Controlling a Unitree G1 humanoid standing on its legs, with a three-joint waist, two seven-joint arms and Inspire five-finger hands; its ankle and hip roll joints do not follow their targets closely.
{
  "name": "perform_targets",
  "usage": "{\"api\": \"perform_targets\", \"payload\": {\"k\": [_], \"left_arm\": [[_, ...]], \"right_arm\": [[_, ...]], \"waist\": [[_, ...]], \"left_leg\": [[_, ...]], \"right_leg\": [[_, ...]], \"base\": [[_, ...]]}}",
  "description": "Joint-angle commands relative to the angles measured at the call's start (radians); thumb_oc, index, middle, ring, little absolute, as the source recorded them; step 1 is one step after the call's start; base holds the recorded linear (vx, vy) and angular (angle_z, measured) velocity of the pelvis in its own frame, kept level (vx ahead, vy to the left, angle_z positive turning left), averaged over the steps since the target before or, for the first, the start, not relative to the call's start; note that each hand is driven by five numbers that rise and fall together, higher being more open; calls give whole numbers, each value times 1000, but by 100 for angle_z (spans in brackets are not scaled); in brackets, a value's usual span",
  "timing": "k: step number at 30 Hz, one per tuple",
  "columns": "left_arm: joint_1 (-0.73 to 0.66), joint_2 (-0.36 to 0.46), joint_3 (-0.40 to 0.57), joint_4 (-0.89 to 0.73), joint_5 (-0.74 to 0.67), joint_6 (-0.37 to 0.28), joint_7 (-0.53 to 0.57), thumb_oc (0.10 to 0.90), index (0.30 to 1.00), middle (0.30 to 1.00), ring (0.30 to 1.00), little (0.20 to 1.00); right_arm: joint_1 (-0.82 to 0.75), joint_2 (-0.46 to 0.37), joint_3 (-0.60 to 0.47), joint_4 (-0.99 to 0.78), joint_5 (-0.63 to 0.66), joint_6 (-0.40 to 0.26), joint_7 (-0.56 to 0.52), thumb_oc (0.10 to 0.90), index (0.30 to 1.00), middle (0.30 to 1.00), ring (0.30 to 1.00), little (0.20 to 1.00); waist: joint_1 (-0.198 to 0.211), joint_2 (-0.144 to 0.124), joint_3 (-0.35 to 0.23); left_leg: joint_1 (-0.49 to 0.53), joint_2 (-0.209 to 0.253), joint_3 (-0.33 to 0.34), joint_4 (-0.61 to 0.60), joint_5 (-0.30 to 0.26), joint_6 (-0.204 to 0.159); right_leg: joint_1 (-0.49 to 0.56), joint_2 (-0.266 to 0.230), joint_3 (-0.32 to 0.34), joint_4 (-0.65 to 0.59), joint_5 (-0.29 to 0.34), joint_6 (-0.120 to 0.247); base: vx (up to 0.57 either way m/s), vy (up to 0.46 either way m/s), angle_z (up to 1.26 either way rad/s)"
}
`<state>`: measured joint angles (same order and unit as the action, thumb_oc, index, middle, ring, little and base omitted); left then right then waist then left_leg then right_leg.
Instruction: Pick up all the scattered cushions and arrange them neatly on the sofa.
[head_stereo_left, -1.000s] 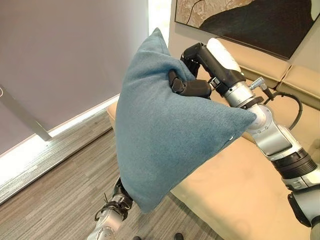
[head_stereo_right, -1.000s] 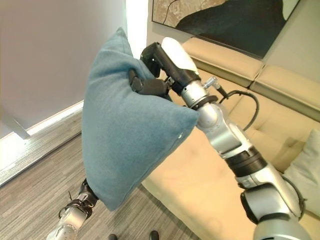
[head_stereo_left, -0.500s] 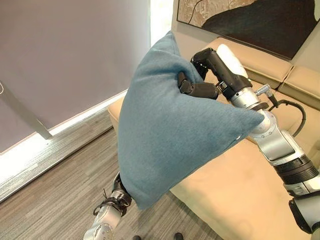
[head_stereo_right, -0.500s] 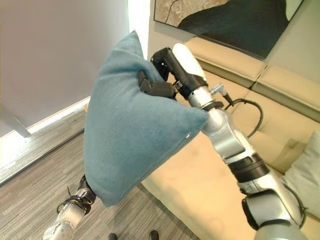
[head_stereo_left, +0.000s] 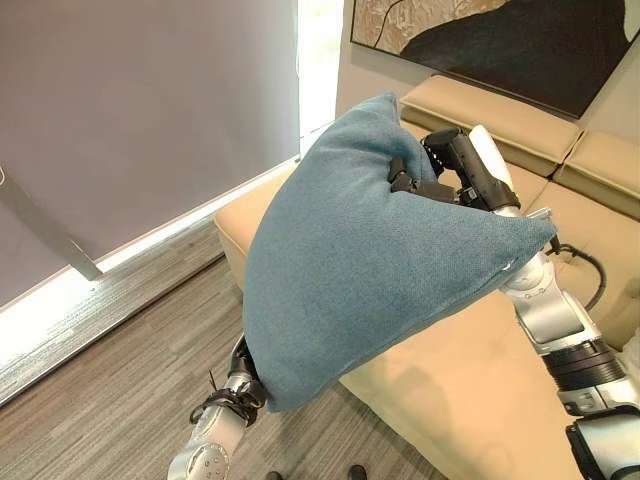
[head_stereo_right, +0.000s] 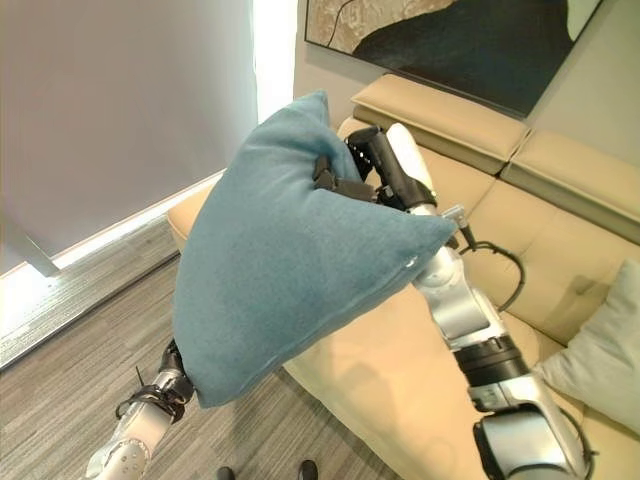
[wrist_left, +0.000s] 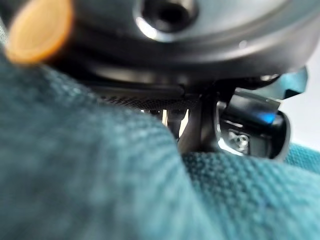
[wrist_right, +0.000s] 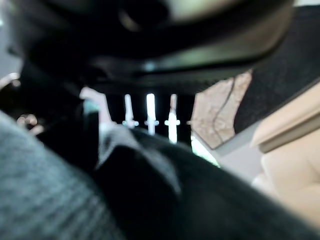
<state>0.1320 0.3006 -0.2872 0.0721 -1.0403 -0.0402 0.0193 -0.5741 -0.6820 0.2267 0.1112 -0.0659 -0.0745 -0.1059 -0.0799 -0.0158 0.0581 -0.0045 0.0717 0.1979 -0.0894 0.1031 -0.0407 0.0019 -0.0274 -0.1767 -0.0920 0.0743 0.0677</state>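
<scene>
1. Above the sofa's near end, left eye view: blue cushion held aloft, right hand curled into its upper edge, so it hangs clear for placing.
2. Right eye view: left hand under the cushion's low corner, likely steadying it; a grey cushion already on the seat.
3. Left wrist view: cloth bunched against the hand; grip cannot be told.
4. Right wrist view: fingers hooked over dark cloth.

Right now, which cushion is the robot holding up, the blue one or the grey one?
The blue cushion: the right hand grips its top, off the sofa. The grey cushion rests on the seat.
</scene>
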Motion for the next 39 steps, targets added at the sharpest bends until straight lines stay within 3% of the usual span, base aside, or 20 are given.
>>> {"api": "perform_targets", "payload": {"k": [1,20,23,27,30,32,33,39], "left_arm": [[-259,-77,-84,-260,-3,-156,-152,400,300,300,300,300],[-159,-64,-19,-20,207,-101,-167,400,300,300,300,300],[-149,-60,-12,-9,233,-96,-169,400,300,300,300,300],[-138,-60,-10,11,261,-93,-170,400,300,300,300,300],[-126,-58,-1,18,271,-99,-157,400,300,300,300,300],[-123,-49,13,16,273,-101,-145,400,300,300,300,300],[-123,-49,13,16,273,-101,-145,400,300,300,300,300],[-126,-50,27,-4,239,-111,-110,400,300,300,300,300]], "right_arm": [[-30,76,60,-83,-14,-90,-3,400,300,300,300,300],[296,179,-93,-201,-49,-98,19,400,300,300,300,300],[342,188,-116,-207,-39,-99,23,400,300,300,300,300],[400,210,-137,-215,-15,-106,31,400,300,300,300,300],[409,229,-123,-208,6,-104,35,400,300,300,300,300],[406,238,-109,-200,18,-103,40,400,300,300,300,300],[406,238,-109,-200,18,-103,40,400,300,300,300,300],[406,247,-96,-194,28,-99,16,400,300,300,300,300]], "waist": [[5,-54,-85],[-38,-26,-84],[-53,-24,-75],[-74,-30,-36],[-62,-30,-4],[-47,-32,10],[-48,-32,9],[-10,-30,38]], "left_leg": [[24,-30,-14,2,-125,-5],[49,-14,1,12,-135,-2],[36,-2,10,76,-156,-7],[-6,28,21,259,-212,-16],[-41,28,-25,341,-221,-16],[-107,-1,-107,331,-206,-24],[-108,-2,-107,331,-205,-23],[-244,-33,-182,262,-107,-46]], "right_leg": [[6,-29,-29,34,-107,49],[10,-18,-7,67,-139,35],[6,-17,-3,102,-160,23],[0,-19,12,168,-190,-7],[-6,-18,32,204,-201,-17],[-16,-21,47,217,-208,-14],[-18,-22,46,218,-208,-13],[9,-5,93,219,-237,-11]], "base": [[0,0,0],[-2,-28,-2],[-15,-73,-1],[-6,-74,-2],[11,2,-23],[28,28,-67],[70,31,-35],[124,80,-10]]}}
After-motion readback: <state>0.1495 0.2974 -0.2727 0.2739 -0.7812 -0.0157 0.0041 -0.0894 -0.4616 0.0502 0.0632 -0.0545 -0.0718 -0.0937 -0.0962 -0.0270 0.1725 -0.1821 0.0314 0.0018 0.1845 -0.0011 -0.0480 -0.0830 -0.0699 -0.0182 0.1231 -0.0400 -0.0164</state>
